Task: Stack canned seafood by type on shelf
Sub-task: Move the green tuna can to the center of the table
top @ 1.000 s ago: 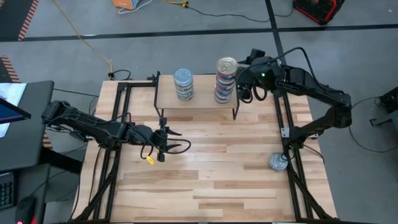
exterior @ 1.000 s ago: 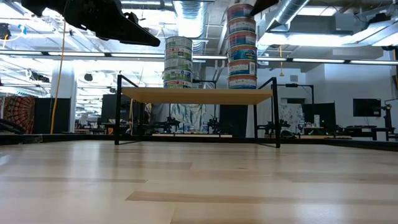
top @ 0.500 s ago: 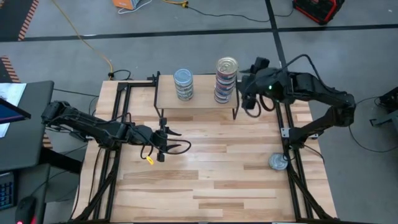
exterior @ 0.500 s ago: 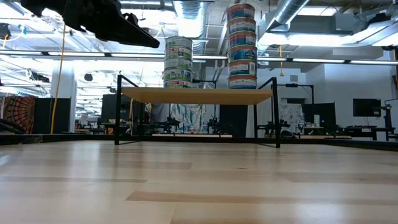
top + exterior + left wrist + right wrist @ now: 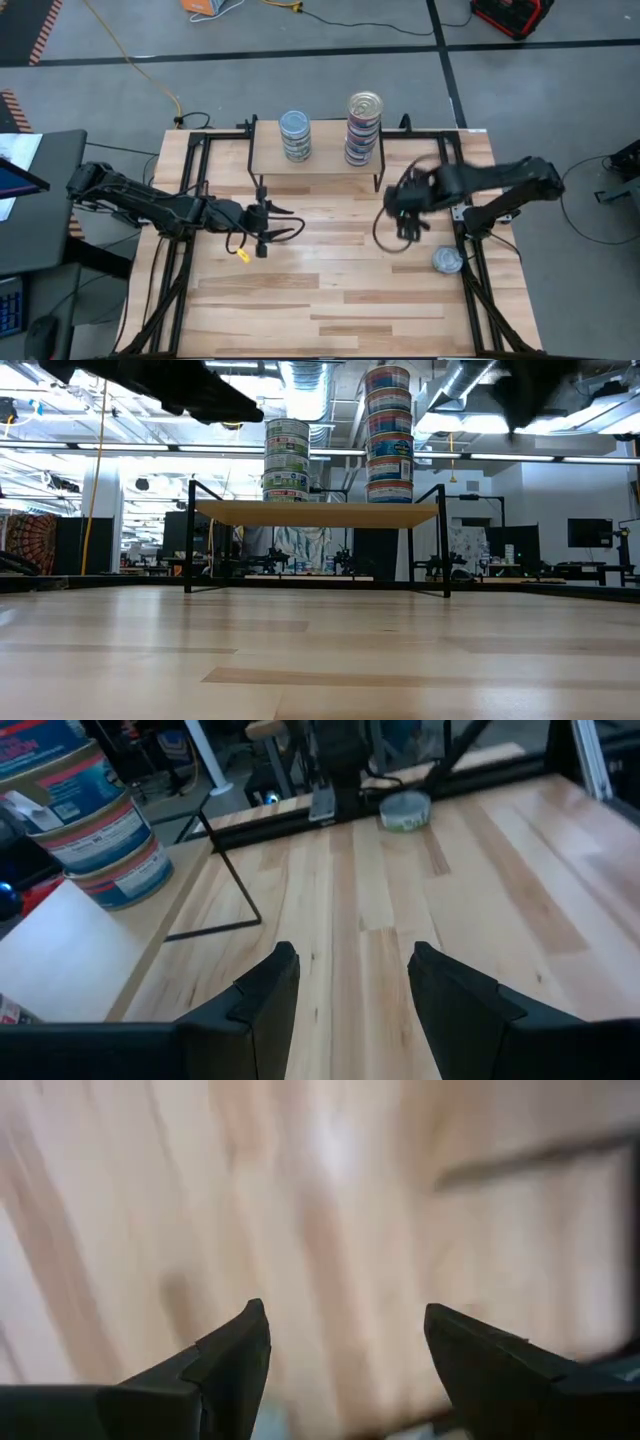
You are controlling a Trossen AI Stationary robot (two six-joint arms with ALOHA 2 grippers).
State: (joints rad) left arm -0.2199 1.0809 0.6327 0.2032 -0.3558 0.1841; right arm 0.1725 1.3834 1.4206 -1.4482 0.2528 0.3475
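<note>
No readable text anywhere.
The labels on the stacked tins (image 5: 388,435) carry print, as do the tins (image 5: 100,830) in the left wrist view, but every letter is too small or blurred to make out.

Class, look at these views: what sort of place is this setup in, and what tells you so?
Probably a robotics lab or workshop: exposed ceiling ducts, cables trailing over a bare concrete floor, and equipment racks beyond the table.
</note>
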